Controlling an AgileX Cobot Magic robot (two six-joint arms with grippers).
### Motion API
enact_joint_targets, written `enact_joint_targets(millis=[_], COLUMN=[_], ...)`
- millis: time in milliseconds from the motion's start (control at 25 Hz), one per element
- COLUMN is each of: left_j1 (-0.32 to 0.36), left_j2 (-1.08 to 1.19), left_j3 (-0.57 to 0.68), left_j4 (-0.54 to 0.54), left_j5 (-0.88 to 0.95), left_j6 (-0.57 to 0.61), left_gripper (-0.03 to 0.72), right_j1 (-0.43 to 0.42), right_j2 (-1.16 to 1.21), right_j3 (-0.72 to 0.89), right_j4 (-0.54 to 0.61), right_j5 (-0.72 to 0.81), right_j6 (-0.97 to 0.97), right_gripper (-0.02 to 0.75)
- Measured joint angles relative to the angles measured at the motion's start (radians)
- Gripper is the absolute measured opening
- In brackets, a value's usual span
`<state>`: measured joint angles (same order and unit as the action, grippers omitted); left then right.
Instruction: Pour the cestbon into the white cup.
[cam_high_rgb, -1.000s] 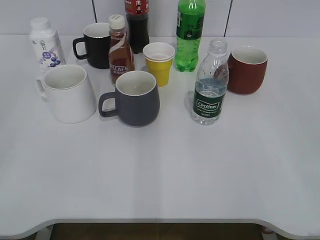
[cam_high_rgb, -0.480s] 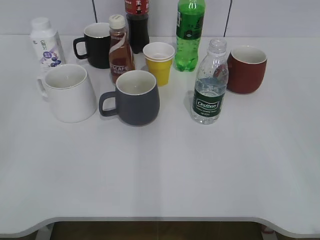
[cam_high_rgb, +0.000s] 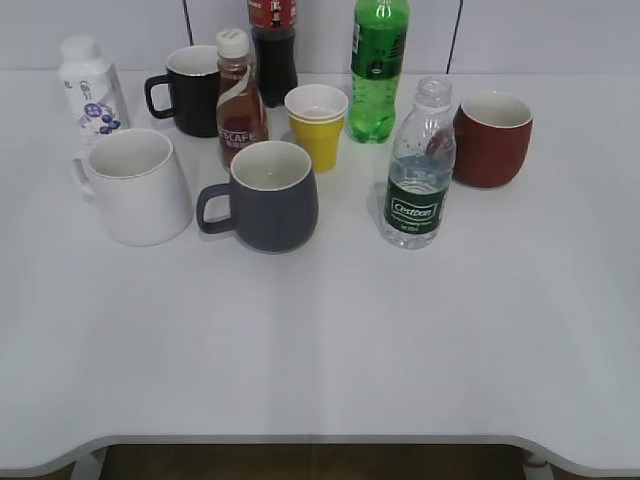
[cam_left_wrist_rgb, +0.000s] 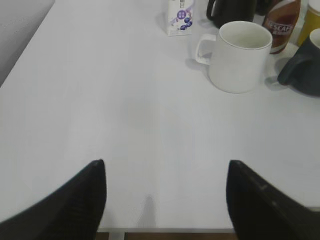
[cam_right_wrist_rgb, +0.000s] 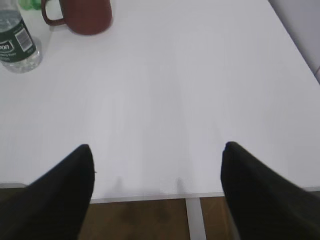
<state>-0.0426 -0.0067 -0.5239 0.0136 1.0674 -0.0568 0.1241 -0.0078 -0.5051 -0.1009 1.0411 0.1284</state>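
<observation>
The cestbon bottle (cam_high_rgb: 418, 170) stands upright and capless on the white table, right of centre, and shows at the top left of the right wrist view (cam_right_wrist_rgb: 15, 42). The white cup (cam_high_rgb: 136, 186) stands at the left, handle to the left; it also shows in the left wrist view (cam_left_wrist_rgb: 241, 56). My left gripper (cam_left_wrist_rgb: 165, 192) is open and empty above the table's front edge, well short of the white cup. My right gripper (cam_right_wrist_rgb: 157, 182) is open and empty over the front edge, far from the bottle. Neither gripper shows in the exterior view.
A grey mug (cam_high_rgb: 268, 195), a black mug (cam_high_rgb: 190, 90), a brown coffee bottle (cam_high_rgb: 240, 98), a yellow paper cup (cam_high_rgb: 317, 125), a green soda bottle (cam_high_rgb: 377, 70), a dark cola bottle (cam_high_rgb: 273, 48), a red-brown mug (cam_high_rgb: 490, 138) and a small white bottle (cam_high_rgb: 90, 88) stand around them.
</observation>
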Motion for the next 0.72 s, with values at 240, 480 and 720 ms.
enact_joint_targets(millis=[240,480,720], left_j1=[0.000,0.000,0.000], left_j2=[0.000,0.000,0.000], left_j3=[0.000,0.000,0.000], left_j4=[0.000,0.000,0.000], left_j5=[-0.001,-0.001,-0.001], left_j6=[0.000,0.000,0.000], left_gripper=[0.564,0.564,0.564], right_j1=[-0.003,-0.003,-0.003], right_j2=[-0.001,-0.001,-0.001], right_j3=[0.000,0.000,0.000], right_j4=[0.003,0.004,0.004], right_j5=[0.000,0.000,0.000], right_j6=[0.000,0.000,-0.001], right_gripper=[0.590,0.590,0.590])
